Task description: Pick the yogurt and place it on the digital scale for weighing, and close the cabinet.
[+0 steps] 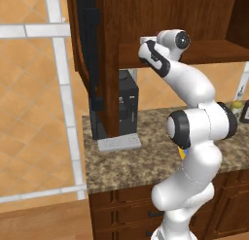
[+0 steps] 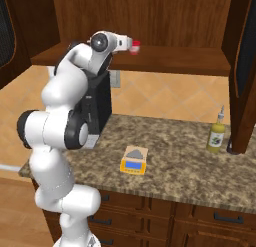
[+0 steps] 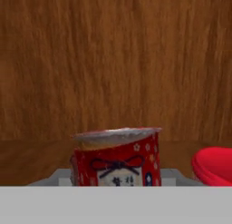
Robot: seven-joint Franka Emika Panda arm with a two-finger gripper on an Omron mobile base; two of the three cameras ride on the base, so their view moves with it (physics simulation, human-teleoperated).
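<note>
On the open shelf [image 2: 175, 58] of the dark brown wall cabinet [image 2: 150, 13]: yogurt [image 3: 117, 160], a red cylindrical tub with a silver foil lid and a white label with a dark bow. Stands upright against the wooden back panel, close in front of the hand camera. Just beside it, a rounded red object [image 3: 214, 166], shorter, cut off by the frame edge.

Reaches up to that shelf from the right base view: white arm, hand [image 2: 125, 42] at shelf level. Fingers too small and too hidden to make out, so cannot tell whether wide, narrow or holding.

Hang swung outward: both cabinet doors.

Lies flat below on the speckled stone worktop [image 2: 190, 163]: digital scale [image 2: 134, 160], yellow-orange with a blue display, plate bare. Stand well apart from it: a black coffee machine [image 1: 127, 105] and a yellow-green bottle [image 2: 216, 134].
</note>
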